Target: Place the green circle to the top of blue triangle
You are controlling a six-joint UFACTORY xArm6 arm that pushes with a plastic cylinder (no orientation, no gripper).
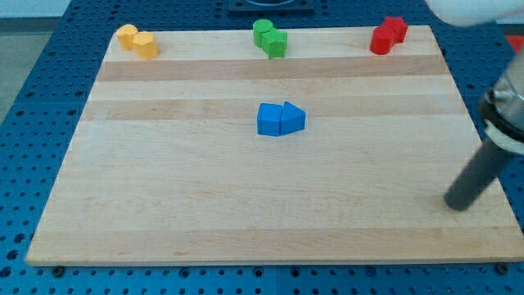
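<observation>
The green circle [262, 31] stands at the board's top edge in the middle, touching a second green block [277, 43] on its lower right. The blue triangle [293, 118] lies near the board's centre, pressed against a blue cube [268, 120] on its left. My tip [458, 202] rests near the board's right edge, far to the right of and below the blue pair, and touches no block.
Two yellow blocks [137, 40] sit together at the top left corner. Two red blocks [388, 35] sit together at the top right. The wooden board [246, 205] lies on a blue perforated table [33, 123].
</observation>
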